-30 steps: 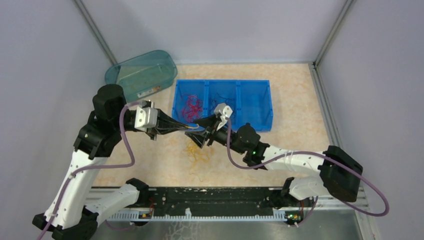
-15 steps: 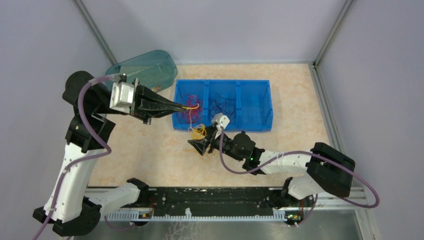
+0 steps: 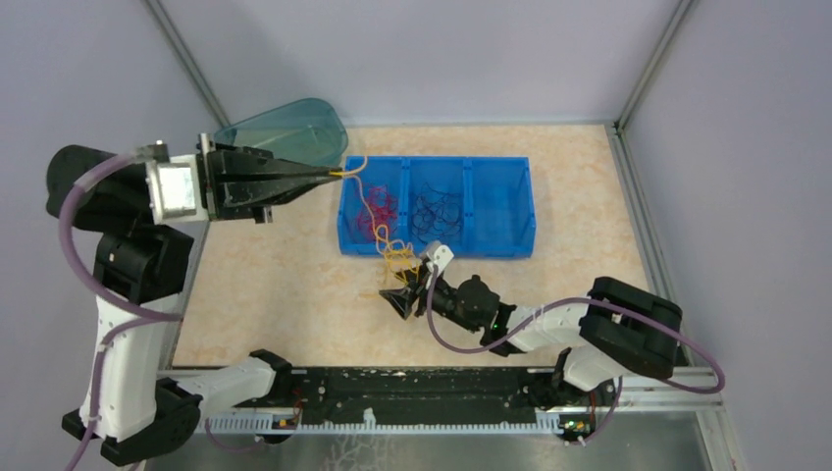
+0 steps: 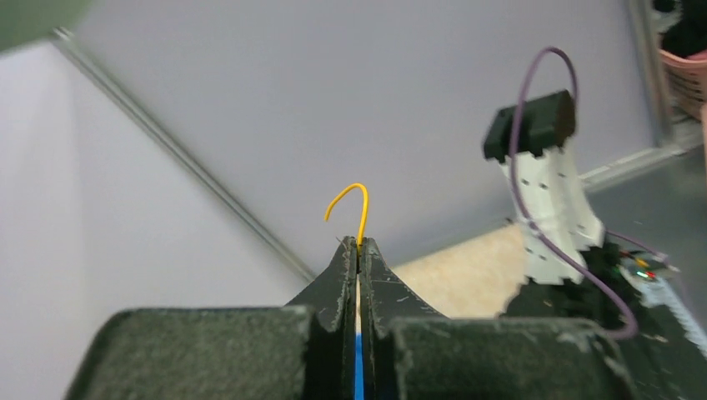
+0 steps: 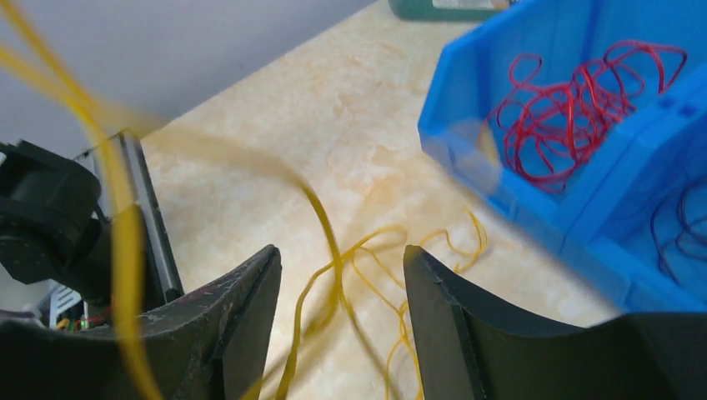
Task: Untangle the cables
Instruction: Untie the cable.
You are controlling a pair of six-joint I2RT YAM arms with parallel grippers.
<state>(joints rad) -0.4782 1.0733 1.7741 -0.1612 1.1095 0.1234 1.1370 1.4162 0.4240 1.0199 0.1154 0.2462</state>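
My left gripper [image 3: 332,173] is raised at the back left and shut on the end of a thin yellow cable [image 3: 365,201]. The cable's tip curls out past the fingertips in the left wrist view [image 4: 358,208]. It hangs down in curls to a yellow tangle [image 3: 396,261] just in front of the blue bin [image 3: 500,238]. My right gripper [image 3: 401,295] is low over the table, open, with yellow strands [image 5: 350,258] passing between its fingers. Red cables [image 3: 378,208] lie in the bin's left compartment and dark cables [image 3: 438,208] in the middle one.
A teal translucent tub [image 3: 294,126] stands at the back left behind my left gripper. The bin's right compartment [image 3: 498,201] holds nothing that I can see. Grey walls close in the left, back and right. A black rail [image 3: 412,392] runs along the near edge.
My left gripper has risen and swung back-left with the yellow cable's end, drawing it up and out. My right gripper has moved back toward the near edge and lower.
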